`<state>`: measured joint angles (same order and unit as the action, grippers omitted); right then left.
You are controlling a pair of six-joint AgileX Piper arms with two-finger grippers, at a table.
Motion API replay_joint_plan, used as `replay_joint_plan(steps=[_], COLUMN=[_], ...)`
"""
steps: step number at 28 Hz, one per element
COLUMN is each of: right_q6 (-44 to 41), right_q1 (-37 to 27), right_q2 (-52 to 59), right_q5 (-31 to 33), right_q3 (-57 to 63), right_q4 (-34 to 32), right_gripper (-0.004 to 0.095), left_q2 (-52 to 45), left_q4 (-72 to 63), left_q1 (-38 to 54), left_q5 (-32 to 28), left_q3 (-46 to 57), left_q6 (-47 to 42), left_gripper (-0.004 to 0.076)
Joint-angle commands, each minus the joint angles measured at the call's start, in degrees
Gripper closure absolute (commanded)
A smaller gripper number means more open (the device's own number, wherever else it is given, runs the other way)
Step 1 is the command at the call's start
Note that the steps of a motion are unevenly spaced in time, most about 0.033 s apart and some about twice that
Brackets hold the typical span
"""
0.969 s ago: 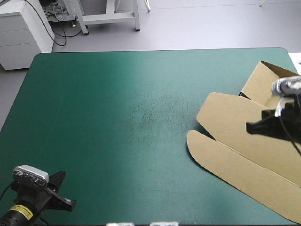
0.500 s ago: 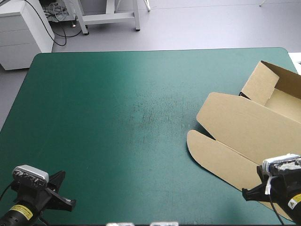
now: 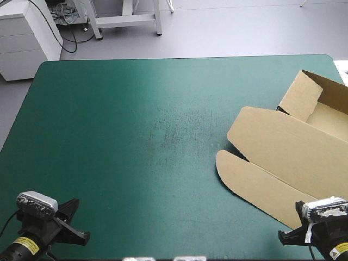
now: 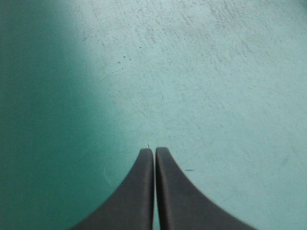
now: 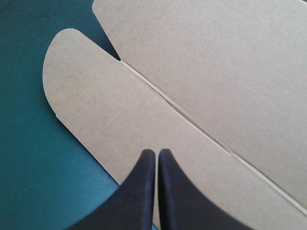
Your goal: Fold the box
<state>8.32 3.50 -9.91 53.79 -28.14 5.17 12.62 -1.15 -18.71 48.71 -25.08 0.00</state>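
Teal-green cover [image 3: 136, 136] — brown box [image 5: 201, 72] lies flat under, ahead of right pincer [image 5: 157, 152].

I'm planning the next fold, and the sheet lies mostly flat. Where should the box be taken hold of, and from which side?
Probably the long round-ended flap of the box, at its free near edge, coming from the table's near side with the right claw, now shut over it. That edge borders bare teal-green cover, while the far walls stand raised.
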Motion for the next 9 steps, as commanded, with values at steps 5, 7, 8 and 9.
replay_joint_plan(steps=[5, 7, 8, 9], right_q6=[0.3, 0.3, 0.3, 0.3], right_q1=[0.3, 0.3, 0.3, 0.3], right_q2=[-0.7, -0.7, -0.7, -0.7], right_q5=[-4.2, -4.2, -4.2, -4.2], right_q3=[-1.4, -1.4, -1.4, -1.4], right_q4=[0.0, 0.0, 0.0, 0.0], right_gripper=[0.0907, 0.0907, 0.0907, 0.0907], left_q2=[0.6, 0.6, 0.6, 0.6], left_q4=[-0.9, -1.5, -1.7, -1.7], left_q1=[-0.4, -0.4, -0.4, -0.4], left_q5=[-3.9, -3.9, -3.9, -3.9], left_q3=[-1.1, -1.1, -1.1, -1.1], left_q6=[-0.3, -0.3, -0.3, -0.3], left_gripper=[0.0732, 0.0732, 0.0732, 0.0732])
